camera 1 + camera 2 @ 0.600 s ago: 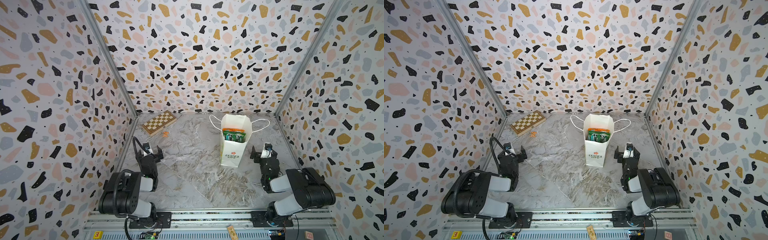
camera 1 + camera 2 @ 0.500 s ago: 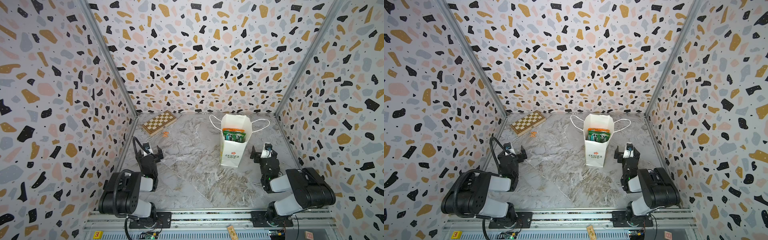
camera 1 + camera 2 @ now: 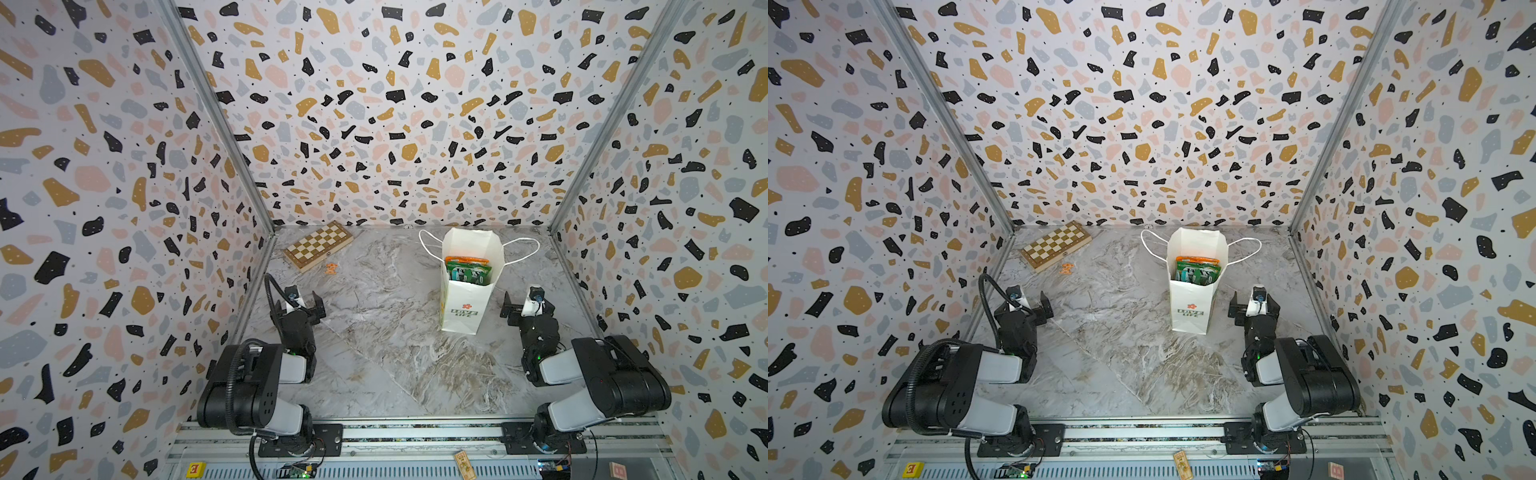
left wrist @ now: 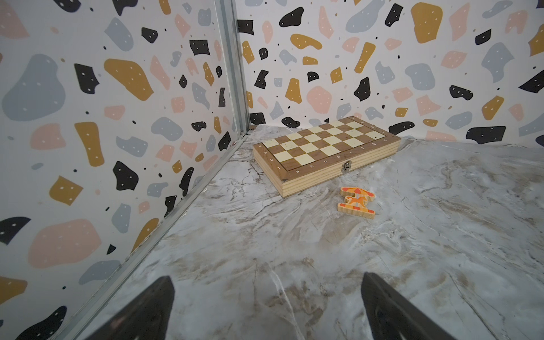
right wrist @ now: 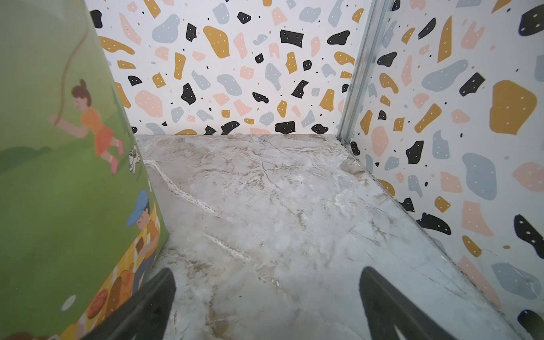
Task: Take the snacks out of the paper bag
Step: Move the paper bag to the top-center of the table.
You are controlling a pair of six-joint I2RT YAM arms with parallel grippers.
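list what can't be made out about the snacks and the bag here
- The snacks: both top views show only their top edges; the walls of the paper bag hide the rest, so no count.
- Packet print: too small in the top views.
- Bag mouth: out of the right wrist view, which shows one green printed side, cut off by the frame edge.
- Left wrist view: no bag in frame.

You are looking at a standstill: nothing is visibly changing between the earlier top views and now. The left gripper [image 3: 298, 305], right gripper [image 3: 528, 305], paper bag [image 3: 463, 307] and snacks [image 3: 468, 270] are showing no shift.
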